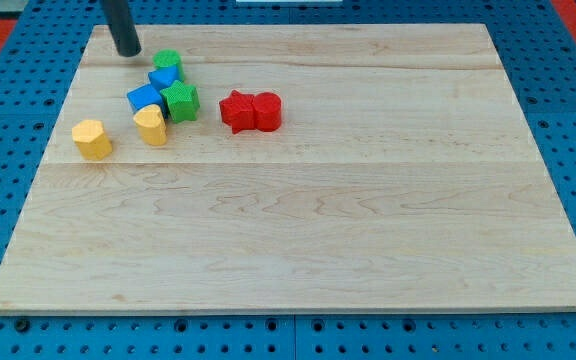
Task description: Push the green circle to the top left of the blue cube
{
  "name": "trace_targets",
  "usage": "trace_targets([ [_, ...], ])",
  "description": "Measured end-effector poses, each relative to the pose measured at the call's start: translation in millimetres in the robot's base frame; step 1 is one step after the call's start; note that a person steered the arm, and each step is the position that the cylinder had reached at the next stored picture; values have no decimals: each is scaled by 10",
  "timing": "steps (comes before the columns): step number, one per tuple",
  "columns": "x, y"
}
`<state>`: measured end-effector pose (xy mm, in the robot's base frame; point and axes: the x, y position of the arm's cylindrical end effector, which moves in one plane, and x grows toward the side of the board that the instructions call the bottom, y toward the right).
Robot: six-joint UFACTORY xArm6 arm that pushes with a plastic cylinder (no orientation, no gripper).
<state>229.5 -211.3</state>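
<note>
The green circle [168,62] lies near the board's top left, touching a small blue block [164,78] just below it. The blue cube [145,98] sits below and left of that block. My tip [128,51] rests on the board to the left of the green circle and a little above it, with a small gap between them. It is above the blue cube.
A second green block [181,101] sits right of the blue cube. A yellow block [151,126] lies just below the cube and another yellow block [92,139] lies further left. Two red blocks [236,110] [266,110] touch each other to the right. The wooden board's top edge [288,26] is close behind my tip.
</note>
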Motion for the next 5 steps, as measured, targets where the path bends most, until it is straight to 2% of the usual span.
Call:
trace_targets([
  [2,39,1025],
  [4,588,163],
  [5,589,-44],
])
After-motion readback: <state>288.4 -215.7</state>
